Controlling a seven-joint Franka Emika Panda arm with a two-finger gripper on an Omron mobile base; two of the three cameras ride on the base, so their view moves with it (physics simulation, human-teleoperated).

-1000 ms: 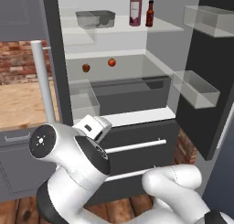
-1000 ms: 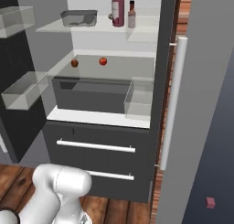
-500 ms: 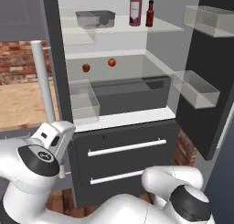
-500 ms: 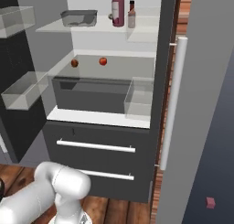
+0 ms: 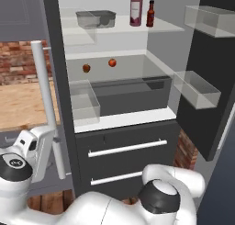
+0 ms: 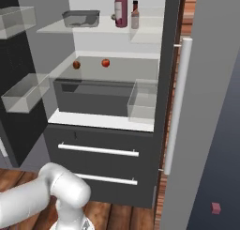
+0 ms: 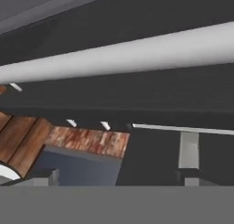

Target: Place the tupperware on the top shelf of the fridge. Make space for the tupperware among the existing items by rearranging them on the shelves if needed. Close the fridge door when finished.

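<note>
The fridge [image 5: 124, 146] stands with both doors swung out. A clear tupperware [image 5: 95, 18] [image 6: 82, 19] rests on the left part of the top shelf [image 5: 165, 27] [image 6: 51, 28]. To its right stand the pinkish-red bottle [image 5: 136, 8] [image 6: 121, 8] and the small brown sauce bottle [image 5: 150, 14] [image 6: 135, 15]. My hand [image 5: 36, 148] is low at the left, right beside the fridge door's white bar handle [image 5: 46, 104] [image 6: 177, 102]. In the hand view that handle [image 7: 119, 58] runs across close ahead, and my gripper [image 7: 119, 176] is open with nothing in it.
Two small red fruits [image 5: 112, 62] [image 5: 86, 68] lie on the lower shelf above a dark bin [image 5: 133, 93]. Two drawers with white handles [image 5: 128, 148] sit below. The other door [image 5: 215, 81] with clear bins juts out right. A wooden counter [image 5: 18, 104] lies left.
My arm has swung left and down from in front of the drawers. The hand now sits by the left door's bar handle. The fridge's contents have not moved.
</note>
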